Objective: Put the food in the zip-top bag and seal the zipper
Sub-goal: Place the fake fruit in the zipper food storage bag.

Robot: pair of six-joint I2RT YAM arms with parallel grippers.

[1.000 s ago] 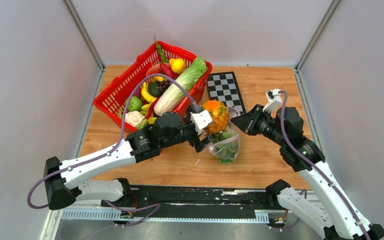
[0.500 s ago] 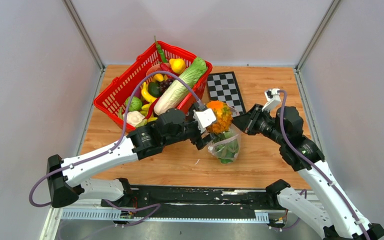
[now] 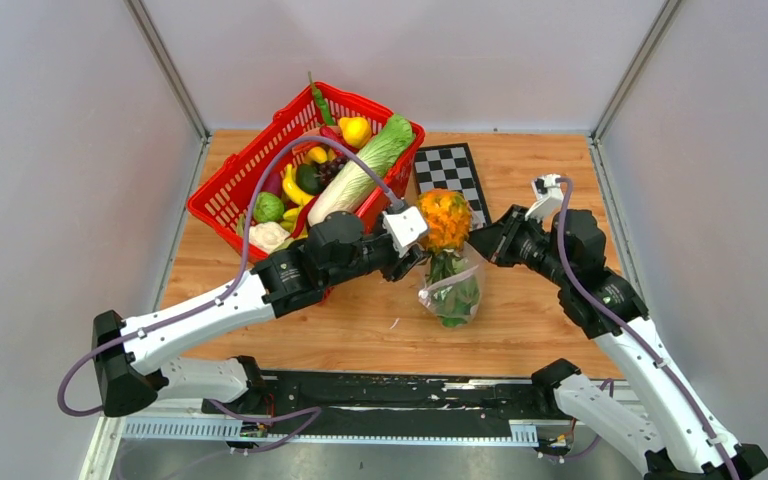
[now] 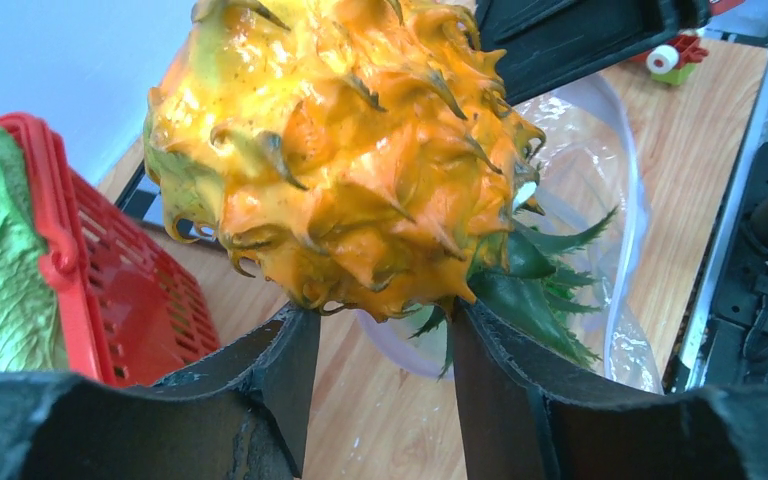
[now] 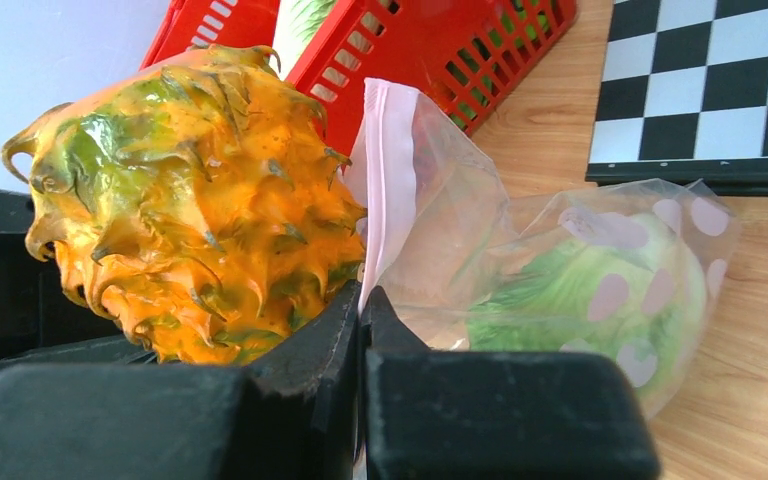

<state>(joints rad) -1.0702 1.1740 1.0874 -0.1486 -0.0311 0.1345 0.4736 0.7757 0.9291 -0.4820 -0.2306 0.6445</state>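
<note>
1. The left fingers [image 4: 490, 390] are spread partway and clamp the lower end of the orange fruit [image 3: 444, 218], one finger on each side.
2. The fruit is held above the surface [image 3: 360, 330], right over the mouth of the bag [image 3: 452, 290]. Its green leaves point down into the opening.
3. The right fingers [image 5: 315, 345] are pressed together on the pink zipper [image 5: 385, 170], holding up the bag's mouth edge on the right arm's side.
4. The bag hangs above the surface between the two arms, with a lettuce leaf [image 5: 580, 300] inside near its bottom.
5. The red basket [image 3: 222, 195] sits at the far left of the surface, full of other food. A checkerboard [image 3: 450, 175] lies flat just beside it, behind the bag.
</note>
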